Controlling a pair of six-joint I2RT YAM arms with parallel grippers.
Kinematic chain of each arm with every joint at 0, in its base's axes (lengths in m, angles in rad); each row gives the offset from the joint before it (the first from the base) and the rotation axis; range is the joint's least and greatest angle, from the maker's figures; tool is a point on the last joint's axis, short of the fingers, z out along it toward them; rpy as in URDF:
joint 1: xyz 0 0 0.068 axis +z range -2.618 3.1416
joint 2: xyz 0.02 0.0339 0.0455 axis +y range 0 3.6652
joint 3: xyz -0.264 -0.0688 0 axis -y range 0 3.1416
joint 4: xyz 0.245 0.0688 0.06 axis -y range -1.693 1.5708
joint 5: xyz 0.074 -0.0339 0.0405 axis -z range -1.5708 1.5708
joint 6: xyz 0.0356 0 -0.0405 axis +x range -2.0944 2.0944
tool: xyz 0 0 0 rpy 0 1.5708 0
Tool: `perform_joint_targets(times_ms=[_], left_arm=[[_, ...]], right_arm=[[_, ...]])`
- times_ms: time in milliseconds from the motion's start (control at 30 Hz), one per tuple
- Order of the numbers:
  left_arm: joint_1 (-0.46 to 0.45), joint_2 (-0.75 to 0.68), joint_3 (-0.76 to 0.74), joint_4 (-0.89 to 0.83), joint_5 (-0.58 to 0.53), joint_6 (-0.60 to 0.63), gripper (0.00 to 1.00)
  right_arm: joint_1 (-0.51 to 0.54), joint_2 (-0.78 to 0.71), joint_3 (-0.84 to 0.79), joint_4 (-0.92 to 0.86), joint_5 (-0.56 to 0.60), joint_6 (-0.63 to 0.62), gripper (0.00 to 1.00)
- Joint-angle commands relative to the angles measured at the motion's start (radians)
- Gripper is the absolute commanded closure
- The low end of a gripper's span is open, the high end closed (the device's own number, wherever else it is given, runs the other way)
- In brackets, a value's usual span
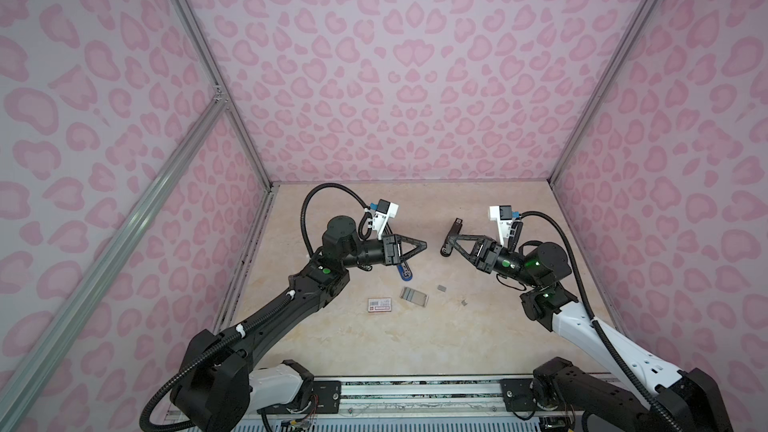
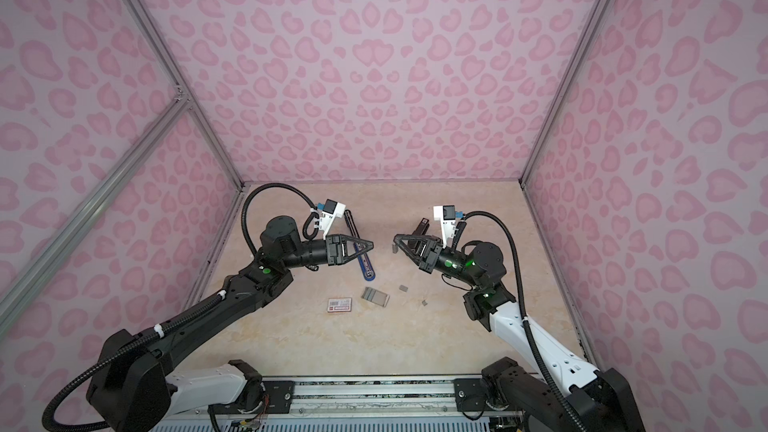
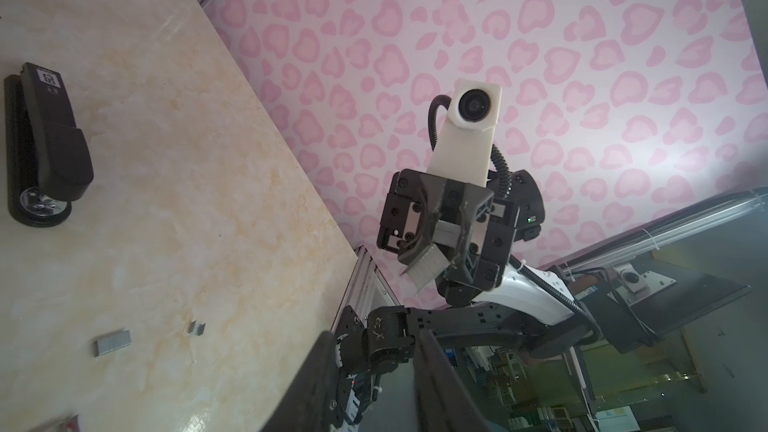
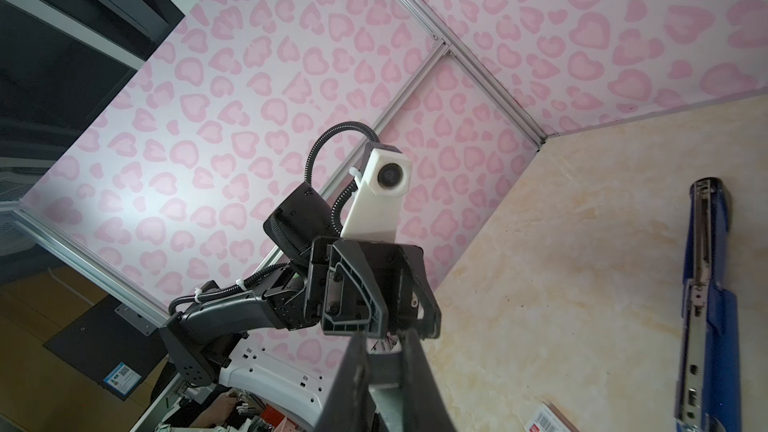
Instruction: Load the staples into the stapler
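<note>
A: While the right jaws pinch a staple strip [image 3: 424, 268] aloft, where's the blue stapler [image 1: 404, 271]?
B: Lying opened flat on the surface [image 1: 374, 347], under the left jaws. Those are parted a little, holding nothing. Loose staples [image 1: 441, 288] lie nearby.

Two grippers face each other above the tan surface [image 2: 415, 347], tips close but apart. The left gripper [image 2: 370, 246] hangs over an opened blue stapler [image 2: 366, 270] lying flat. The right gripper [image 2: 395, 241] has a small grey strip of staples [image 2: 393, 248] at its tip, and a black stapler [image 2: 420, 226] lies behind it. Nearer the camera lie loose staples [image 2: 375, 296] and a white-and-red box [image 2: 340, 305].
</note>
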Motion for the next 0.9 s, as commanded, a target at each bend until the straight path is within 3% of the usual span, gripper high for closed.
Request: perform_joint_targets(times_ms=[0,367,633,867], left_arm=[[0.005,-0.007,0.003,-0.018,-0.004,0.026,0.65],[0.059,0.006,-0.009,-0.208,-0.141,0.098,0.65],[0.079,0.059,0.004,-0.424,-0.342,0.15,0.6],[0.082,0.116,-0.016,-0.43,-0.339,0.143,0.6]], right_arm=[[-0.001,0.009,-0.009,0.027,-0.007,-0.006,0.86],[-0.003,0.011,0.027,-0.214,0.029,-0.135,0.86],[-0.002,0.031,0.112,-0.538,0.128,-0.302,0.86],[0.018,0.102,0.217,-0.805,0.254,-0.429,0.86]])
